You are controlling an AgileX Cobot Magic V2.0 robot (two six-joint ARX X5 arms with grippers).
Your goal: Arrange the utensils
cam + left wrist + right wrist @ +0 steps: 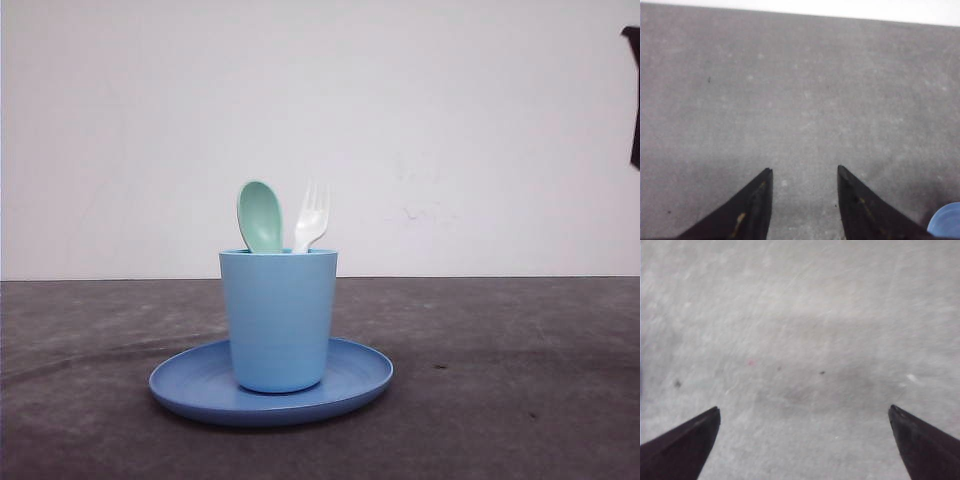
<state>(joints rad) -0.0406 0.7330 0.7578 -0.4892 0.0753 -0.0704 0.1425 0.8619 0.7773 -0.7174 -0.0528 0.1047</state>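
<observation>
Plate (200,385) and cup (278,320) sit nearest the front camera — the light blue cup stands upright on the round blue plate, roughly centred on it. Both utensils are already in the cup: the mint-green spoon (259,215) stands bowl-up, and the white fork (312,216) stands tines-up just beside it, the two heads close together above the rim.

Left hand (804,172): the fingers are moderately apart and hold nothing. Bare grey surface (800,100) lies ahead of the fingertips. A blue edge, probably the plate rim (946,221), shows just outside one finger, so this hand is near the plate.

Right hand (804,412): the fingers are spread wide and hold nothing. Bare surface lies between and ahead of them, with no task item near.

Judgement: the sorting appears complete, since both utensils rest in the cup and neither hand carries anything. The step in hand is most likely withdrawal or a final check.

To do it well:
- Keep both hands empty and spread as they are.
- Move the left hand away from the plate edge, not across it — a nudge to the plate could tip the cup.
- Confirm that neither utensil leans far enough to topple the cup; the handles inside are hidden, so their seating cannot be verified.
</observation>
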